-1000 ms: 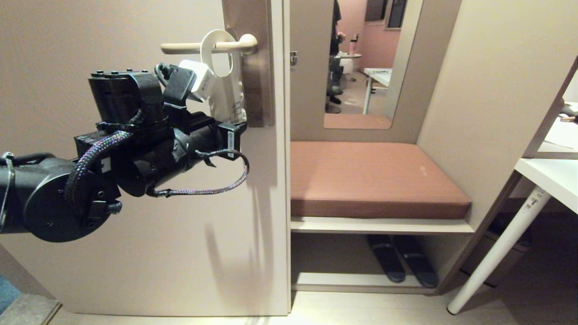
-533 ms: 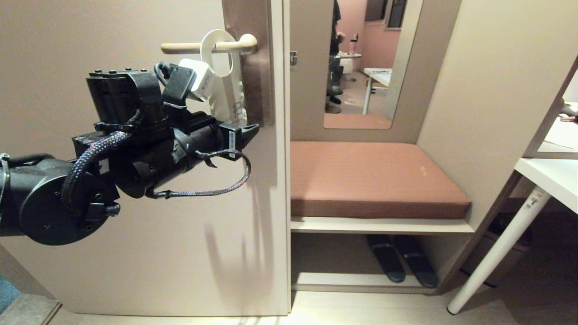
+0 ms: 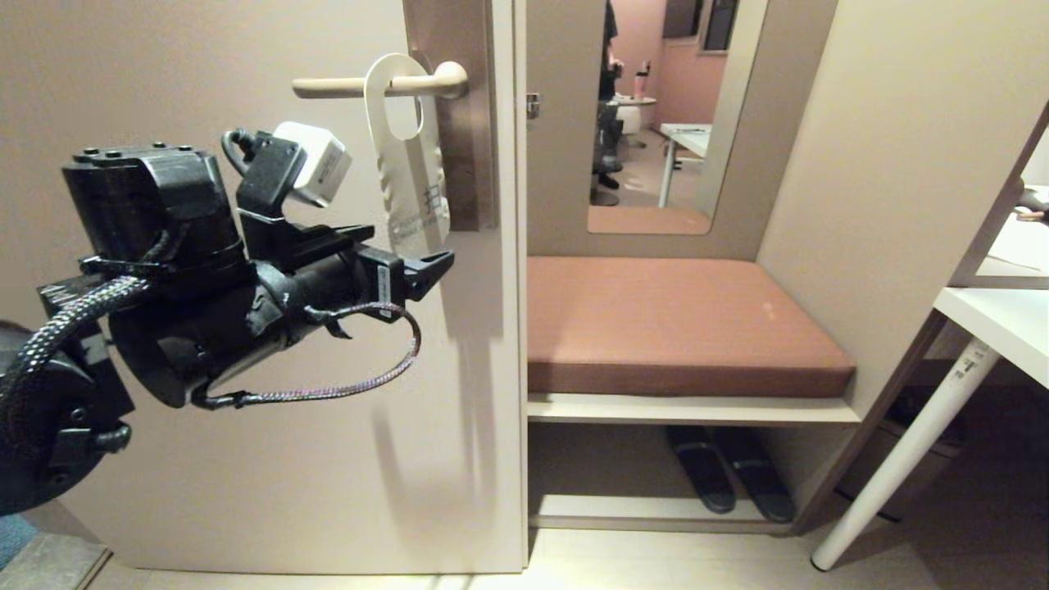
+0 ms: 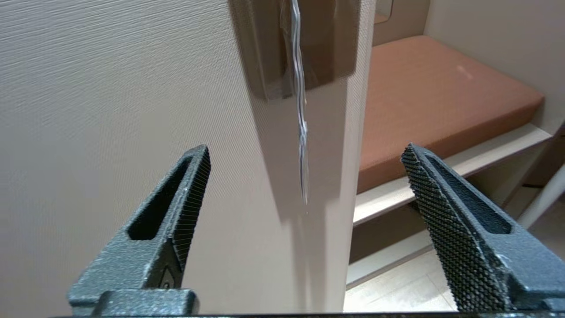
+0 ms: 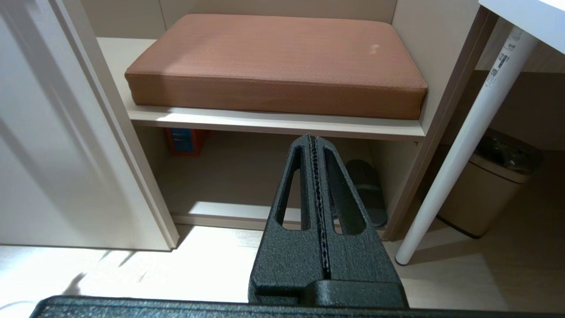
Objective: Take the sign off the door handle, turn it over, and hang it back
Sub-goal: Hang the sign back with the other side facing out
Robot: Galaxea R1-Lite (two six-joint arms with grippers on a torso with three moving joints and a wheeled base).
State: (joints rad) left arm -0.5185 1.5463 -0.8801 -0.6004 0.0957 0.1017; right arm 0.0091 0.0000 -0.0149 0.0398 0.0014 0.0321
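I had just spread my left gripper [image 4: 304, 207] and let go; the sign [image 3: 407, 156] hung freely on the door handle [image 3: 377, 83], task apparently finished.

One sign [image 3: 407, 156] on one handle [image 3: 377, 83], one door [image 3: 246, 410], one cushion [image 3: 680, 328], two slippers [image 3: 729, 479], one bin [image 5: 483, 185], two hands [image 4: 304, 194] [image 5: 314, 145].

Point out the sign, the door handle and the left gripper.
sign [image 3: 407, 176]: head view, flat face below its hole.
door handle [image 3: 336, 85]: head view, middle of the lever.
left gripper [image 4: 304, 221]: left wrist view, midway between fingers.
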